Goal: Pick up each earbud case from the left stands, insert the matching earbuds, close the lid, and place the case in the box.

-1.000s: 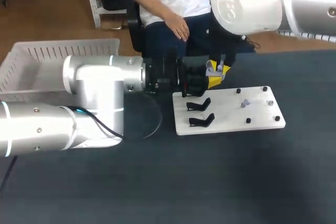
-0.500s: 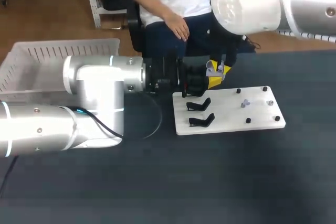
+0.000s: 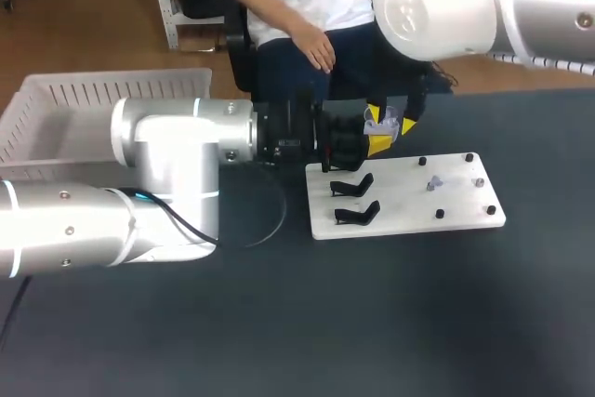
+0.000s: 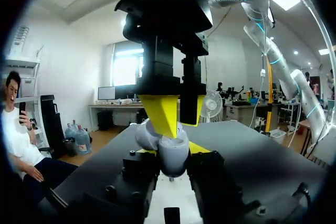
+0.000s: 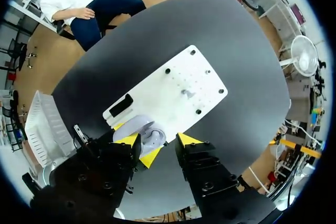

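Note:
A lavender earbud case (image 3: 385, 122) hangs above the table just behind the white board (image 3: 409, 200). My left gripper (image 3: 375, 143) is shut on it, reaching in sideways from the left. The left wrist view shows the case (image 4: 172, 160) clamped between the left gripper's (image 4: 171, 150) fingers, its lid up. My right gripper (image 3: 391, 122) hangs over it from above, open; its yellow fingertips (image 5: 129, 140) straddle the case (image 5: 143, 131) without pinching it. Two black stands (image 3: 352, 185) sit on the board's left part. A small pale earbud (image 3: 433, 181) rests among black pegs on its right part.
A white slatted box (image 3: 56, 104) stands at the table's far left, behind my left arm. The board (image 5: 173, 90) with a black stand (image 5: 121, 105) lies just ahead of the right gripper (image 5: 157, 140). Dark bare tabletop (image 3: 390, 323) extends in front of the board.
My right gripper's fingers have spread apart, letting go of the case. The left gripper still holds the case in the same spot.

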Robot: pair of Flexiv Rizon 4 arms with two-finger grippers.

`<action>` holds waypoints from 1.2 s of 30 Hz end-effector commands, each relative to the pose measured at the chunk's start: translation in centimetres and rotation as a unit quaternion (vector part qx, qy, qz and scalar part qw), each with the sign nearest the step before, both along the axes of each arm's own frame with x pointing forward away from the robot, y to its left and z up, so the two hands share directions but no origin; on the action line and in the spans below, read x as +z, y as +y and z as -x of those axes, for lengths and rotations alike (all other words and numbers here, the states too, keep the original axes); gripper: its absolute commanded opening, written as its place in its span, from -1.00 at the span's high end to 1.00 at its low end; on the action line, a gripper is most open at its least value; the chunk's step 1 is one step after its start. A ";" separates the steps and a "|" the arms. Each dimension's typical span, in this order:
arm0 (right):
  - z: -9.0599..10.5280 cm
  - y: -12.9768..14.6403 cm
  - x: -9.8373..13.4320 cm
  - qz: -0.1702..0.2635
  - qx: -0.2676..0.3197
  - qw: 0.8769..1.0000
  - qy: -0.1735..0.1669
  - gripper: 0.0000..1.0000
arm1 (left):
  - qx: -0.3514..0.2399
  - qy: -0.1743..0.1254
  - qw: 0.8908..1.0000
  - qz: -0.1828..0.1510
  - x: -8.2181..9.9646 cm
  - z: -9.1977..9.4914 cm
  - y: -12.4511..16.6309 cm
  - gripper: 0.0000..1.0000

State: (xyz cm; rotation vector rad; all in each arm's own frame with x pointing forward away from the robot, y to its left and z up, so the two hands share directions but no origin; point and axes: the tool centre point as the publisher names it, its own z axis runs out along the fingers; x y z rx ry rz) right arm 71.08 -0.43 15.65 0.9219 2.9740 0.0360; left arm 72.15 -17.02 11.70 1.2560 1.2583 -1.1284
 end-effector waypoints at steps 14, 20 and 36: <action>4.4 -1.9 1.9 -0.014 0.083 0.995 -0.060 -1.00 | -0.003 0.001 1.000 -0.002 0.1 -0.1 -0.1 1.00; 6.4 -3.6 2.5 -0.024 0.124 0.986 -0.108 -1.00 | -0.003 0.001 1.000 -0.002 0.1 -0.1 -0.1 1.00; 7.7 -5.0 2.8 -0.008 0.173 0.975 -0.140 -1.00 | -0.003 0.001 1.000 -0.002 0.1 -0.1 -0.1 1.00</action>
